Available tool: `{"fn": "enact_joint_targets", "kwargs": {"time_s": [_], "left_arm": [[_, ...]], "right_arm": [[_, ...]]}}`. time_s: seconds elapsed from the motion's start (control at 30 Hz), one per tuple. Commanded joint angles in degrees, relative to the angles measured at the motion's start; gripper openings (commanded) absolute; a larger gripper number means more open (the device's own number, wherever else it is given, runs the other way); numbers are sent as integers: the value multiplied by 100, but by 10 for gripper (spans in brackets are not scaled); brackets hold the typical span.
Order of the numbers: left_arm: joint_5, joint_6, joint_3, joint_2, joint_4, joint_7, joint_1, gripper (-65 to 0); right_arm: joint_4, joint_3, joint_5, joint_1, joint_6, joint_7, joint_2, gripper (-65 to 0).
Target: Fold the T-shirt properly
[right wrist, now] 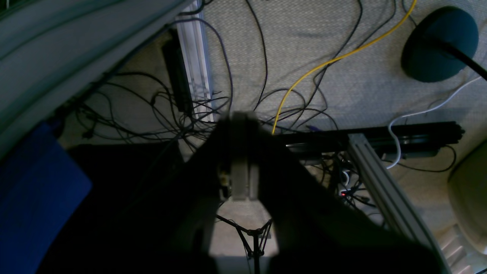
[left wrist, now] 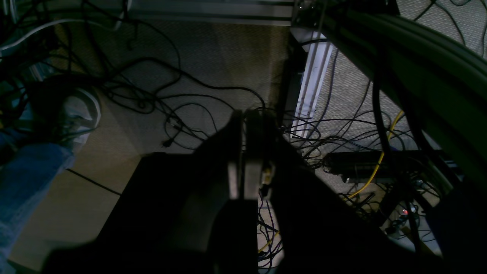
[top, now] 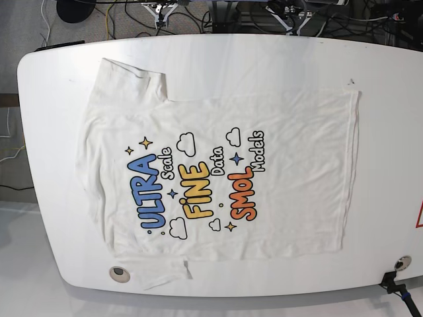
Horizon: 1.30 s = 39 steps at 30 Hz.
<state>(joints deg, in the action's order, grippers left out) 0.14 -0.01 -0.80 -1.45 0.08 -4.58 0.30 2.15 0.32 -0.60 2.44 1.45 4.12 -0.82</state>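
White tabletop [top: 390, 191] carries the T-shirt [top: 277, 191] flat, print up, unfolded; left gripper [left wrist: 243, 152] and right gripper [right wrist: 240, 160], both closed and empty, hang off-table over floor cables [left wrist: 182, 114], so folding hasn't begun: next, probably reach a sleeve.

Both arms appear at the top of the base view; a red sign [top: 420, 216] is cut off at its right edge.

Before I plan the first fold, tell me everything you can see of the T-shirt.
The T-shirt is white, soft-looking cloth, spread flat and print side up on the white table. Collar end toward the base view's left, hem to the right, sleeves toward top and bottom. Blue "ULTRA", yellow "FINE", orange "SMOL", clouds, stars. Neither gripper touches it.
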Motion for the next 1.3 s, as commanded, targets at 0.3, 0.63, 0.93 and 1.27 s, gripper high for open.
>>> {"fn": "enact_joint_targets", "kwargs": {"time_s": [0.3, 0.63, 0.93, 1.27], "left_arm": [[-25, 7, -7, -25, 59, -55, 47, -650], [36, -84, 5, -59, -8, -174, 49, -650], [55, -403, -17, -91, -8, -330, 64, -650], [30, -396, 5, -96, -2, -290, 102, -650]], "right_arm": [[6, 8, 27, 27, -25, 160, -18, -650], [18, 1, -39, 37, 23, 188, -25, -650], [8, -6, -12, 93, 27, 210, -47, -650], [169, 6, -3, 242, 4, 251, -49, -650]]}}
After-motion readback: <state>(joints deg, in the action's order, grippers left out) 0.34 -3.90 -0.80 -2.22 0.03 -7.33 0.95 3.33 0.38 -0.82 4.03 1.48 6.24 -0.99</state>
